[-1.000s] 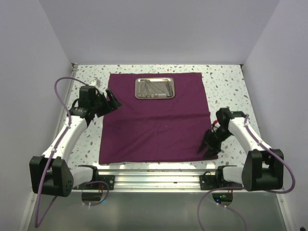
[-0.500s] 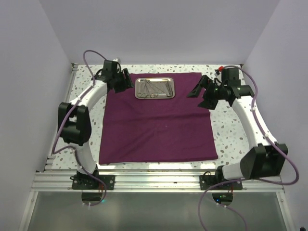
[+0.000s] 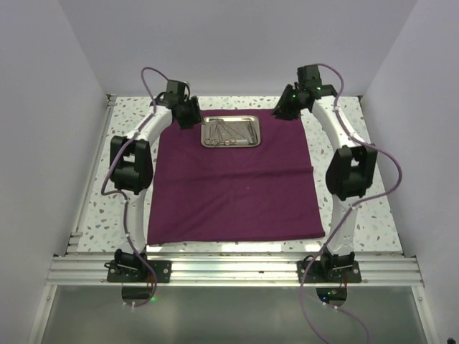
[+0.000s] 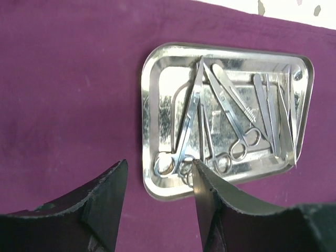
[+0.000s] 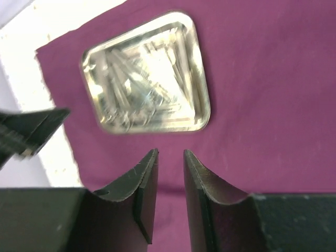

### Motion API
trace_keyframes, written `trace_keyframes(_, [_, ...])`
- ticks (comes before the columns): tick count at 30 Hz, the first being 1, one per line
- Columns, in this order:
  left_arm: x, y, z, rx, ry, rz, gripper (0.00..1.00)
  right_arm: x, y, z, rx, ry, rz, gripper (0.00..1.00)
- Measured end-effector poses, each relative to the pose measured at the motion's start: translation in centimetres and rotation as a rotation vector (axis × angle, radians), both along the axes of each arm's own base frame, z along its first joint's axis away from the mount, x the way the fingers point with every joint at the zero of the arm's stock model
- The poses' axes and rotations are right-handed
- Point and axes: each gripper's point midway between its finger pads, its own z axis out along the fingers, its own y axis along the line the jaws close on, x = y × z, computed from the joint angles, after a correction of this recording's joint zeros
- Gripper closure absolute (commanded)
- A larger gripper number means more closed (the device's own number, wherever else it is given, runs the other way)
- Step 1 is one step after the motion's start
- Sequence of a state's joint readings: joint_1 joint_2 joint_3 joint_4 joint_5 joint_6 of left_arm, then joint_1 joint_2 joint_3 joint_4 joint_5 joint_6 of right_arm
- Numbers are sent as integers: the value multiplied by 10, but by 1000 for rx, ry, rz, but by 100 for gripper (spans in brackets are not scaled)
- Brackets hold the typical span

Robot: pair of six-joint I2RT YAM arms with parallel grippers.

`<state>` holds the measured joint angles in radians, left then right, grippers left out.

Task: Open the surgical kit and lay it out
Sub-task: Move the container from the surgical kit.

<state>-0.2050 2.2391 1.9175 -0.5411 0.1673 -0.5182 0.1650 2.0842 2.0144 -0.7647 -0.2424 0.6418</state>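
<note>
Fingers (image 4: 105,202) of the left gripper (image 4: 159,164) stand moderately apart with nothing between them. Past their tips lies the near-left corner of the steel tray (image 4: 148,113). The right gripper (image 5: 170,152) is parted only by a narrow slit and grips nothing; purple fabric shows through the gap.

The tray lies flat on the maroon cloth wrap (image 3: 237,186), in its far half and about midway between its left and right edges. Inside it the thin silver instruments (image 4: 231,118) lie side by side and partly crossed: ring-handled scissors (image 4: 190,123) toward one end, their loops against the rim, and slim tweezers (image 4: 266,110) toward the other. In the right wrist view glare washes the tray out and no single tool can be told.

From above, the left gripper sits just left of the tray, over the cloth's far-left corner. The right gripper sits over the far-right corner, a little further from the tray. Neither one touches the fabric. The cloth is spread open and smooth on the speckled table (image 3: 348,118), with both arms reaching along its side edges.
</note>
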Motion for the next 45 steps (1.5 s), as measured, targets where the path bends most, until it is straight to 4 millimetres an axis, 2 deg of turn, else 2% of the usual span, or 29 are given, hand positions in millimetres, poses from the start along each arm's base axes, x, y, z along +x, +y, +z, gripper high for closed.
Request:
trace_keyframes(3, [9, -2, -2, 8, -10, -11, 45, 19, 6, -30, -30, 35, 3, 68])
trace_keyframes(8, [11, -1, -15, 27, 10, -23, 46, 34, 10, -84, -70, 116, 8, 68])
trace_keyframes(14, [12, 0, -48, 47, 69, -30, 47, 35, 11, -133, -86, 195, 10, 67])
trace_keyframes(16, [13, 0, -59, 53, 82, -33, 47, 35, 12, -142, -87, 209, 11, 67])
trace_keyframes(17, [15, -1, -57, 49, 77, -37, 47, 35, 12, -146, -87, 215, 11, 66])
trace_keyframes(20, [16, 0, -57, 52, 75, -36, 47, 39, 16, -155, -85, 218, 15, 66])
trace_keyframes(34, [15, -1, -58, 53, 78, -37, 52, 58, 31, -142, -54, 138, 24, 69])
trace_keyframes(38, [15, -2, -59, 46, 80, -42, 54, 64, 35, -150, -62, 133, 29, 69])
trace_keyframes(41, [14, -4, -59, 41, 81, -47, 56, 63, 39, -156, -92, 137, 43, 75])
trace_keyframes(42, [14, -5, -59, 39, 82, -49, 57, 61, 40, -158, -105, 140, 50, 81])
trace_keyframes(44, [13, -6, -60, 37, 83, -54, 64, 60, 43, -159, -136, 140, 62, 90])
trace_keyframes(45, [13, -8, -61, 34, 85, -58, 72, 59, 44, -160, -148, 137, 69, 96])
